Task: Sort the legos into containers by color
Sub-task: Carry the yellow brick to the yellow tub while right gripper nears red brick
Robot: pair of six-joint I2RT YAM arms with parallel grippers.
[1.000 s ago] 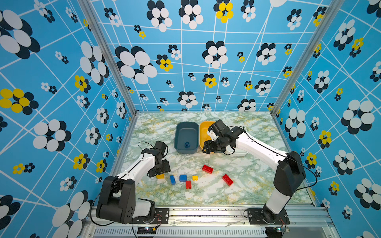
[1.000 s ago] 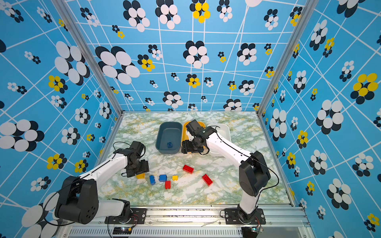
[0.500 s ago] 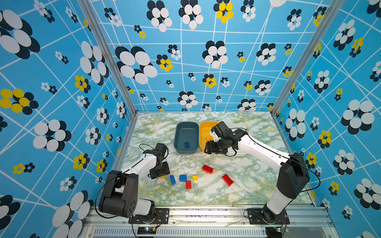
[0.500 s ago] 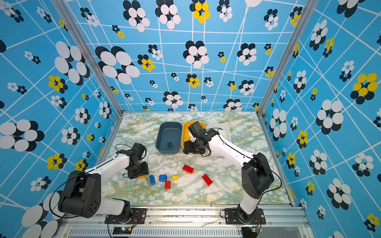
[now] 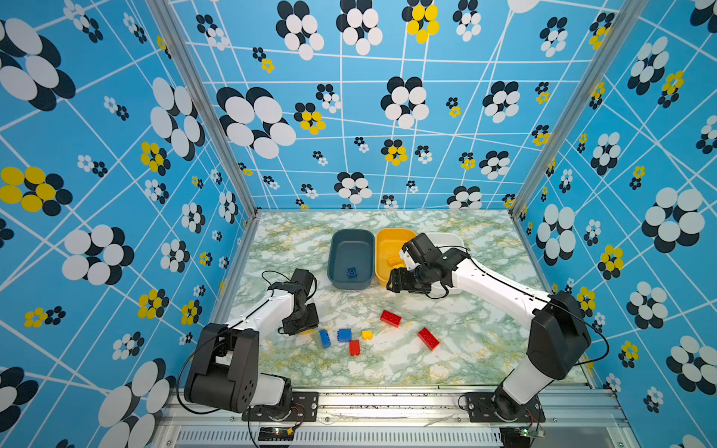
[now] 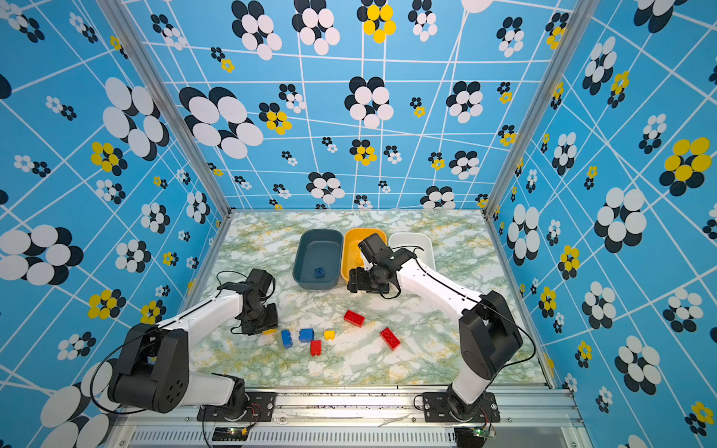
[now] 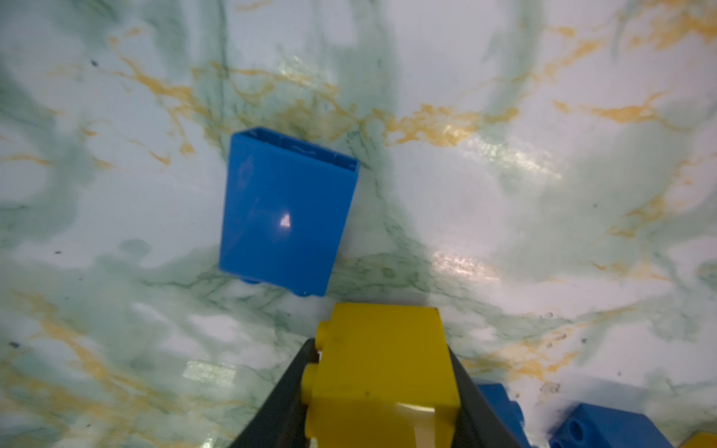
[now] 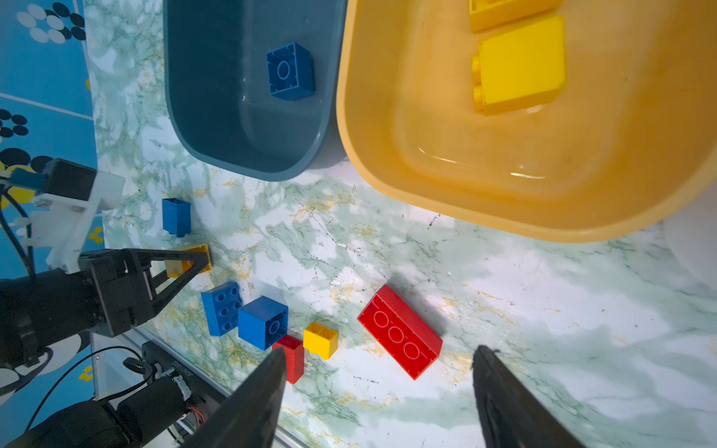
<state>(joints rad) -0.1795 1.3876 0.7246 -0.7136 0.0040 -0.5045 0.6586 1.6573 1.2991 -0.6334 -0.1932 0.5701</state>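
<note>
Aluminium rail (image 5: 388, 399) is running along the near edge and carrying both arm bases. Marbled green-and-gold table (image 5: 485, 349) is stretching back from it, glossy, with glare showing in the left wrist view. Blue walls (image 5: 116, 155) printed with white, black and yellow flowers are closing in three sides.

Loose legos are lying scattered on the near half of the table:
- a blue long brick (image 5: 324, 338)
- a blue square brick (image 5: 344, 334)
- a small red brick (image 5: 354, 347)
- a small yellow one (image 5: 367, 334)
- two long red bricks (image 5: 390, 318) (image 5: 428, 338), further right

Left gripper (image 5: 306, 330) is reaching down at the left end of the scatter. Its fingers (image 7: 287, 391) are pressing both sides of a yellow brick (image 7: 384, 372), which is sitting low against the table. Another blue brick (image 7: 287, 217) is lying on its side just beyond the tips, not touching them.

Right gripper (image 5: 392, 280) is hovering over bare table at the near edge of the yellow tub (image 5: 388, 234). Its fingers (image 8: 256, 399) are spread wide with nothing between them.

Teal tub (image 5: 341, 240) is holding one blue brick (image 5: 352, 272). The yellow tub is holding yellow bricks (image 8: 520, 66). White tub (image 5: 446, 236) is sitting rightmost, mostly hidden by the arm.
</note>
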